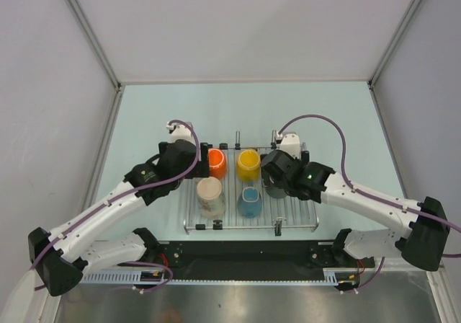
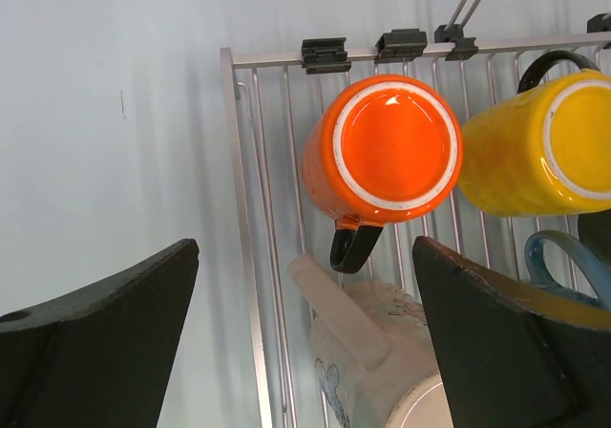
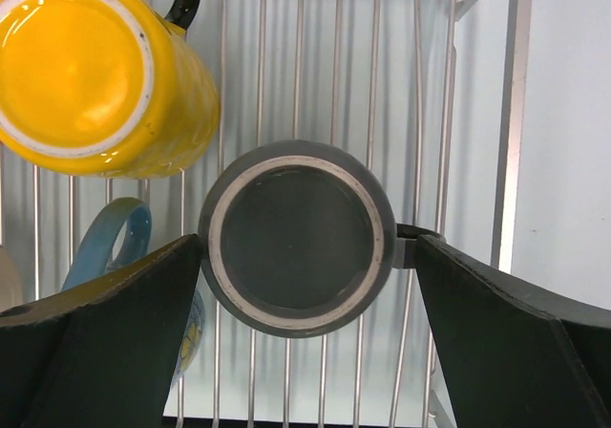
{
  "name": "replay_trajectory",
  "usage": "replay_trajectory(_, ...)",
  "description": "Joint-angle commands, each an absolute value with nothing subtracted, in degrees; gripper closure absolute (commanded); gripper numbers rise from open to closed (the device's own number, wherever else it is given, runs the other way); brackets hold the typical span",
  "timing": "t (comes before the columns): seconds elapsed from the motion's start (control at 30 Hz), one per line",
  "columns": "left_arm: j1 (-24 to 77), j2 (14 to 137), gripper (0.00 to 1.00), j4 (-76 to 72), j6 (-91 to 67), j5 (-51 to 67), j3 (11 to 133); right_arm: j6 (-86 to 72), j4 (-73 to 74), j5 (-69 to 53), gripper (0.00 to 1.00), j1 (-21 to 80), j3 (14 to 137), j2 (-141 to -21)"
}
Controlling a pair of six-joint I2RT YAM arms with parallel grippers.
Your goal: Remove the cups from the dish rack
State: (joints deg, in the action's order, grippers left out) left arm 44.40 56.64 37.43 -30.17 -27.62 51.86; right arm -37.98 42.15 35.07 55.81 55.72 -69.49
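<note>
Top view, dish rack (image 1: 302, 216): sat on bench (image 1: 144, 121); all five cups were on it.
Top view, far row: orange mug (image 1: 217, 164), yellow mug (image 1: 248, 164).
Top view, near row: cream mug (image 1: 210, 197), blue mug (image 1: 250, 202).
Top view, right side: dark grey mug (image 1: 276, 190), mostly hidden under the right arm.
Progress: none unloaded; five left, by my read.
Left wrist, left gripper (image 2: 305, 256): spread wide, empty, poised near orange mug, not touching.
Right wrist, right gripper (image 3: 307, 246): spread wide, one finger on each side of dark grey mug; contact unclear, nothing gripped.
Writing: no brand or text readable in any view; faint prints on cream and blue mugs, no legible letters.
</note>
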Motion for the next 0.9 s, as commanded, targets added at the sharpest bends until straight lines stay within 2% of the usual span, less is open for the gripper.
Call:
replay_trajectory(0.0, 44.6, 56.7, 0.0, 36.6, -31.7, -26.5, 51.5, -38.1, 40.8, 35.3, 0.0, 55.9, 55.4, -71.3)
replay_trajectory(0.87, 44.6, 57.0, 0.0, 36.2, -32.3, -25.8, 50.4, -38.1, 35.4, 30.2, 0.0, 53.8, 49.9, -79.1)
